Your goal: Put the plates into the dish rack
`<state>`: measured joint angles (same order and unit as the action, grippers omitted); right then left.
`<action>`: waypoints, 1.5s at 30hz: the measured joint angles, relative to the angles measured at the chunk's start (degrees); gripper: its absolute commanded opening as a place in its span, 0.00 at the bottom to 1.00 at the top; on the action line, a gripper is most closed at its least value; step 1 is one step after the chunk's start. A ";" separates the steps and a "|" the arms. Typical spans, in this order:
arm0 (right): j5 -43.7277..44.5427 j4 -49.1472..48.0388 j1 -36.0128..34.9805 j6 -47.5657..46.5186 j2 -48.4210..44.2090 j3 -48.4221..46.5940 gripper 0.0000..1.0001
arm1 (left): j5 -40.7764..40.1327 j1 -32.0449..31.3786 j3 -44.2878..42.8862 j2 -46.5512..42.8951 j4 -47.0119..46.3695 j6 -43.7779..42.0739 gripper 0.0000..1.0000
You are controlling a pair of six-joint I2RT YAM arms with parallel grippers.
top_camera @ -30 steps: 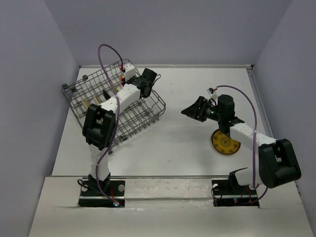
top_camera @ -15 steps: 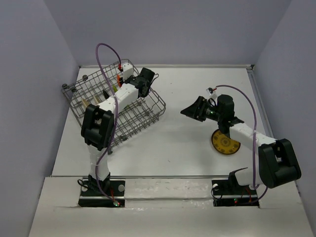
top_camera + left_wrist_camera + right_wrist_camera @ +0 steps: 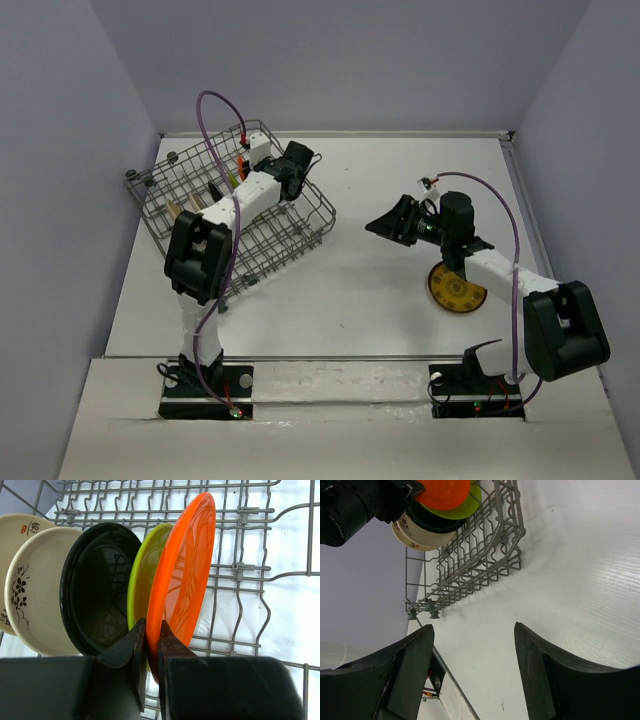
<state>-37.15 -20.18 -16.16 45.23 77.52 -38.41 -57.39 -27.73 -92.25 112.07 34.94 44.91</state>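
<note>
Pinched narrow with the left jaws on the lower rim of the orange plate (image 3: 182, 570), upright in the dish rack (image 3: 249, 568), just beside the lime green plate (image 3: 141, 575), then the black plate (image 3: 97, 590) and cream plates (image 3: 40, 595). Spread wide and empty with the right jaws above the counter (image 3: 350, 290); flat near that arm, the yellow-brown plate (image 3: 456, 291).

The light is even and soft, and it seems to come from above; in the top view the shadows on the white table (image 3: 360, 300) are only faint. In my left wrist view the orange plate (image 3: 185, 575) and the black plate (image 3: 100, 590) carry glossy reflections. The table behind the dish rack (image 3: 239, 567) is washed nearly to pure white. My left fingers (image 3: 131, 647) are dark and a little soft near the lens. My right fingers (image 3: 555, 685) are dark too.
</note>
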 measured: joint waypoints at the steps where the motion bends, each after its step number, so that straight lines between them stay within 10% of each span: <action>1: 0.00 0.00 0.00 0.00 0.00 0.00 0.70 | 0.07 0.00 0.00 0.04 -0.02 0.00 0.05; 27: -0.24 -0.04 -0.44 -0.13 0.74 0.00 0.70 | 1.09 -0.17 2.73 3.15 -5.29 1.05 0.19; 39: -0.24 0.00 -0.44 -0.42 0.74 0.00 0.70 | 2.51 -0.20 5.20 3.04 -8.11 1.97 0.61; 45: -0.24 0.00 -0.44 -0.44 0.74 0.00 0.70 | 2.56 -0.42 5.20 2.05 -8.70 1.11 0.65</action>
<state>-37.39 -20.18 -16.60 44.80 78.26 -38.41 -54.83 -28.14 -87.05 114.13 26.24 46.02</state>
